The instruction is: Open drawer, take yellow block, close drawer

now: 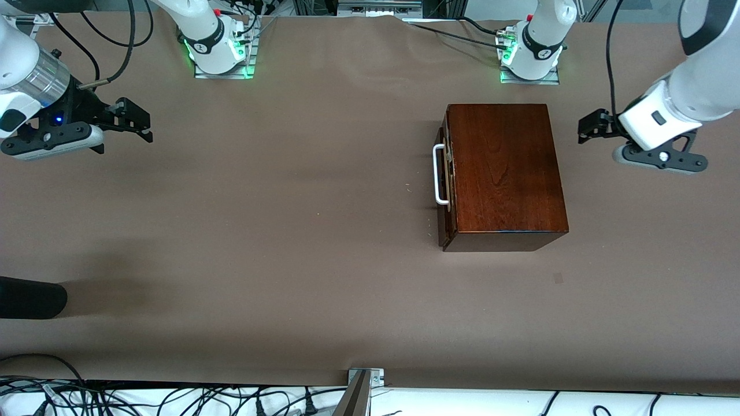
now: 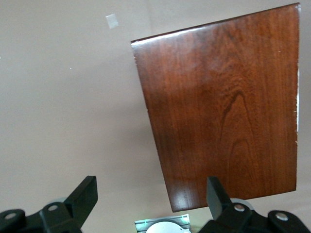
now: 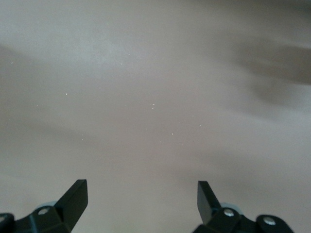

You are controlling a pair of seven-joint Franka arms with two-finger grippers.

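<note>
The dark reddish-brown wooden box [image 1: 503, 167] stands toward the left arm's end of the table. Its drawer [image 1: 445, 225] is pushed in, and the white bar handle [image 1: 438, 174] faces the right arm's end. The yellow block is hidden. My left gripper [image 1: 585, 128] hangs open beside the box on the side away from the handle. In the left wrist view the box top [image 2: 223, 107] fills the space ahead of that gripper [image 2: 150, 187]. My right gripper [image 1: 145, 122] hovers open over bare table at its own end, with nothing between its fingers [image 3: 142, 189].
Both arm bases [image 1: 219, 46] [image 1: 532, 55] stand along the table edge farthest from the front camera. A black rounded object [image 1: 32, 297] pokes in at the right arm's end, nearer the front camera. A metal bracket [image 1: 361, 387] sits at the nearest table edge.
</note>
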